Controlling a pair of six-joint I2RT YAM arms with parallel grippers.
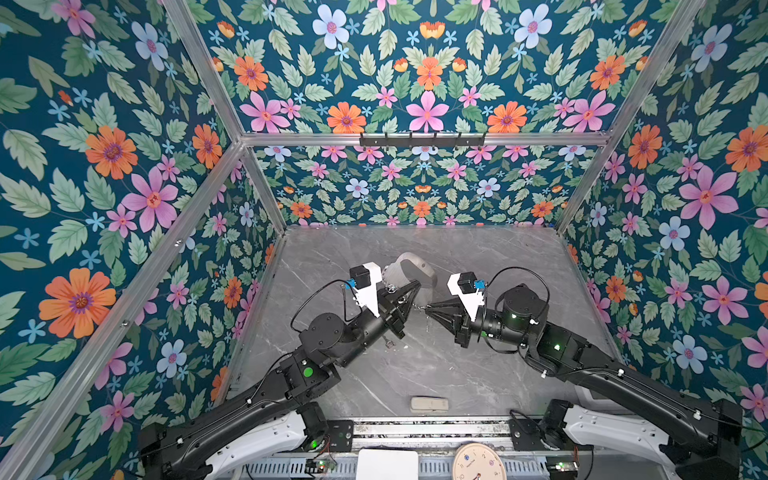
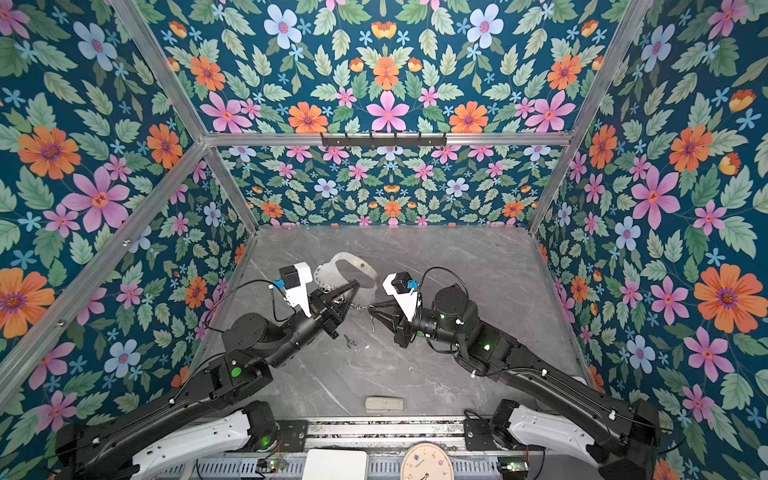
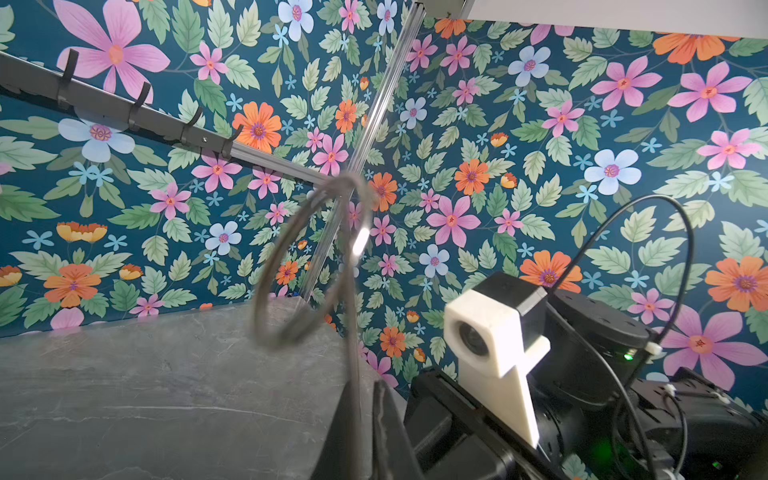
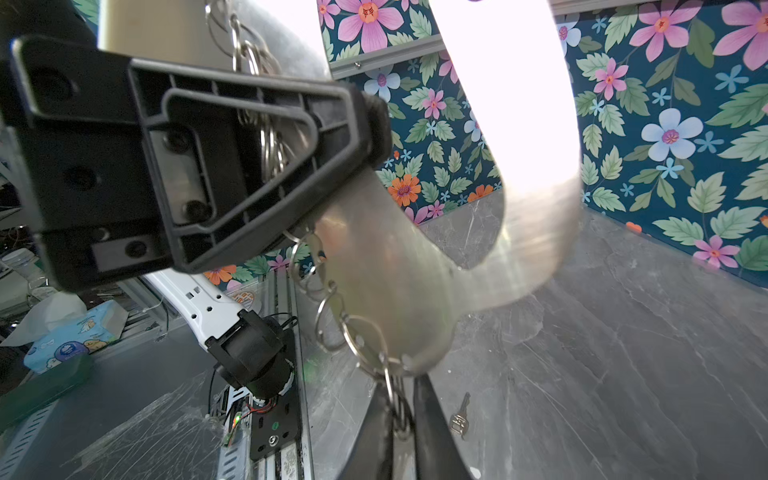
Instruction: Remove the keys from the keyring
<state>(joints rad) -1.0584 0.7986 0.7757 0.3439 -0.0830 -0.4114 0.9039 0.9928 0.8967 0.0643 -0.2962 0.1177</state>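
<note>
The keyring is held up between both arms above the table. Its flat grey cuff loop (image 1: 409, 262) (image 2: 353, 262) (image 4: 395, 257) is pinched by my left gripper (image 1: 415, 287) (image 2: 356, 285) (image 3: 368, 386), which is shut on it. A silver link chain (image 4: 332, 307) runs from the cuff to the small ring (image 4: 390, 395). My right gripper (image 1: 427, 309) (image 2: 370, 308) (image 4: 399, 386) is shut on that ring. One key (image 1: 390, 343) (image 2: 350, 341) (image 4: 459, 419) lies loose on the grey table. A small thin piece (image 2: 374, 324), seemingly a second key, hangs under the right fingertips.
A pale beige block (image 1: 429, 404) (image 2: 384, 404) lies near the table's front edge. A white box (image 1: 387, 463) and a clock (image 1: 478, 461) sit in front of the rail. A black hook rail (image 1: 422, 139) hangs on the back wall. Floral walls close in three sides.
</note>
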